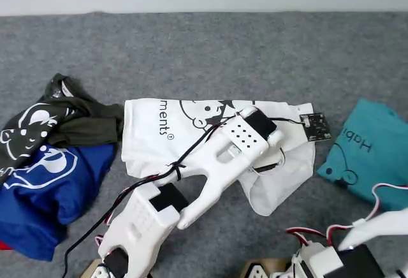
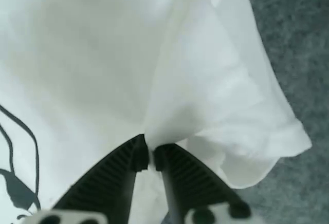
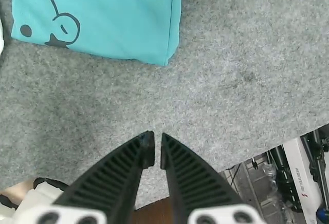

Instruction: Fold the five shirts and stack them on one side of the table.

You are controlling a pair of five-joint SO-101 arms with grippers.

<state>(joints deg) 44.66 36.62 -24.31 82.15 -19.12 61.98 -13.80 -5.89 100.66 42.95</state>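
Note:
A white shirt [image 1: 159, 131] with black print lies partly folded mid-table on the grey cloth. My left arm stretches over it, and in the left wrist view my left gripper [image 2: 150, 154] is shut on a raised fold of the white shirt [image 2: 103, 54] near its loose right-hand edge. A folded teal shirt [image 1: 370, 153] lies at the right side. My right gripper [image 3: 157, 149] hangs shut with nothing in it over bare grey cloth, a little apart from the teal shirt [image 3: 103, 13]. The right arm's base [image 1: 344, 259] sits at the front right.
At the left lie a crumpled olive printed shirt [image 1: 25, 134] and a blue shirt [image 1: 51, 189] in a loose heap. The table's edge [image 3: 257, 152] runs close to my right gripper, with equipment below it.

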